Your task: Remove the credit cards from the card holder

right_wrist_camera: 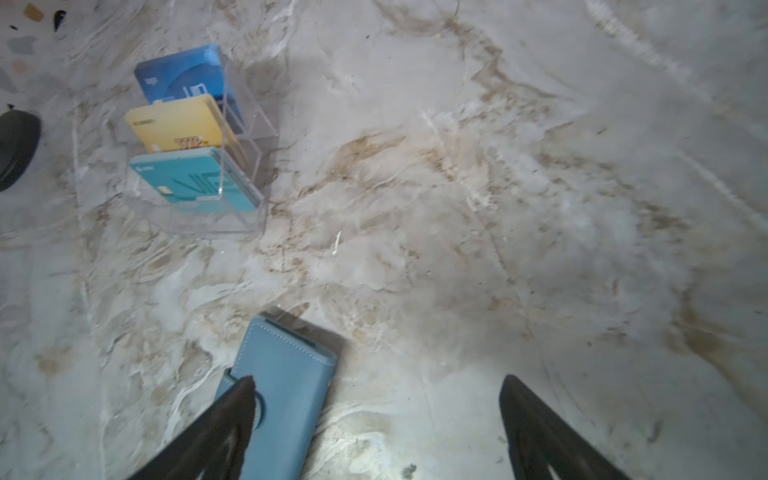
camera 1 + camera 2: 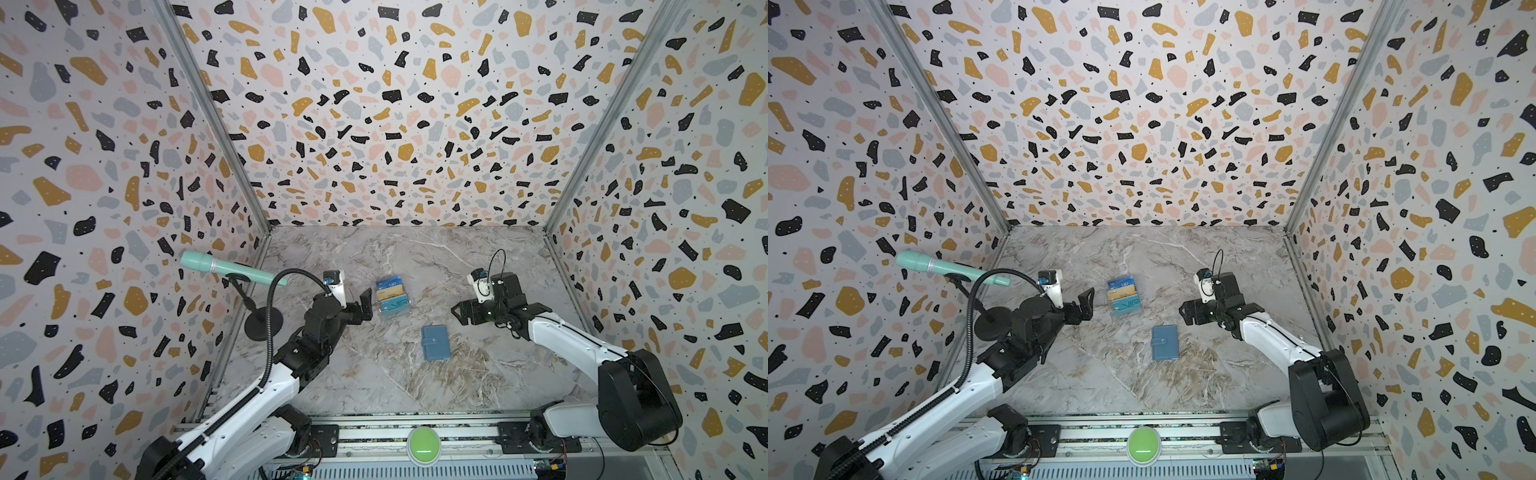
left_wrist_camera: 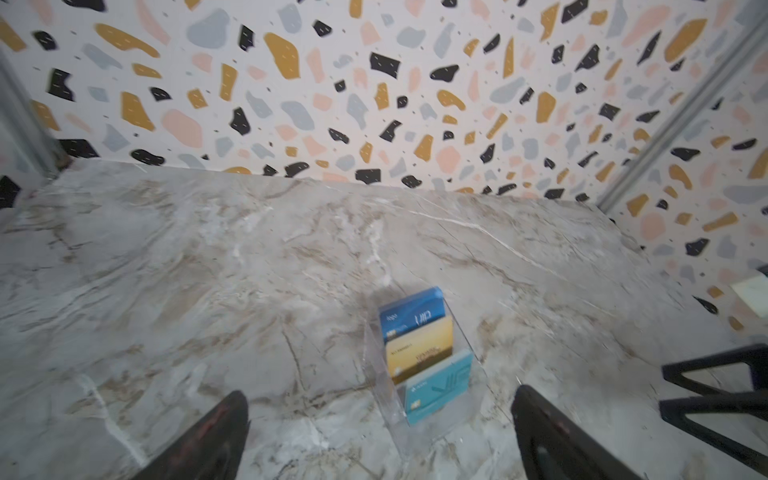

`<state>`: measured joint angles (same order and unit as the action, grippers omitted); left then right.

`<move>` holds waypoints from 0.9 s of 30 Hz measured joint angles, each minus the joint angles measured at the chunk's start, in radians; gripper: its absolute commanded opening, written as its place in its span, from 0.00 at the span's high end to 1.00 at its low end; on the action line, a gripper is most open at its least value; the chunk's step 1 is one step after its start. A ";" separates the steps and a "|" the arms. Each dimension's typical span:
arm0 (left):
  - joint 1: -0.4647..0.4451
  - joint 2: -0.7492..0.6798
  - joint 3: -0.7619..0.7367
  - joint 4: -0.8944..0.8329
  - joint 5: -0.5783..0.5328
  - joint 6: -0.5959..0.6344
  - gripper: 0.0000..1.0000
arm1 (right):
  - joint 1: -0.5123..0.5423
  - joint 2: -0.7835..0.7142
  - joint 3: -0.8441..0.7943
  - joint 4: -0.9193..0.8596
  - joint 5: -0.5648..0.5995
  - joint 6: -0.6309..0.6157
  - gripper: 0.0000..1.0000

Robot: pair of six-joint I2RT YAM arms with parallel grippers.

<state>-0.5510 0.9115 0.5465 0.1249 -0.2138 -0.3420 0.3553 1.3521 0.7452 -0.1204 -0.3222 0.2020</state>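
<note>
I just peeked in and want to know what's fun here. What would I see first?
First you'd notice the speckled walls all around. On the marble table a clear stand holds three cards, blue, gold and teal, stepped like stairs, and a shut blue card holder lies flat nearer the camera. The left gripper is open beside the stand, and the right gripper is open too, off to the holder's right.

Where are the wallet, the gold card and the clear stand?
wallet (image 2: pixel 436 342), a top view, middle of its closed cover.
gold card (image 1: pixel 178 124), right wrist view, middle of its face.
clear stand (image 1: pixel 199 220), right wrist view, its front base wall.
</note>
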 measured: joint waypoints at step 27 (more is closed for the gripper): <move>-0.323 0.655 -0.049 0.389 0.276 -0.054 0.50 | -0.022 0.153 -0.142 0.085 -0.410 0.174 0.38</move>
<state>-0.8742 1.5661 0.4973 0.5137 0.0624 -0.3962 0.3332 1.5051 0.6037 -0.0349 -0.7322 0.3756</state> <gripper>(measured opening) 0.511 0.630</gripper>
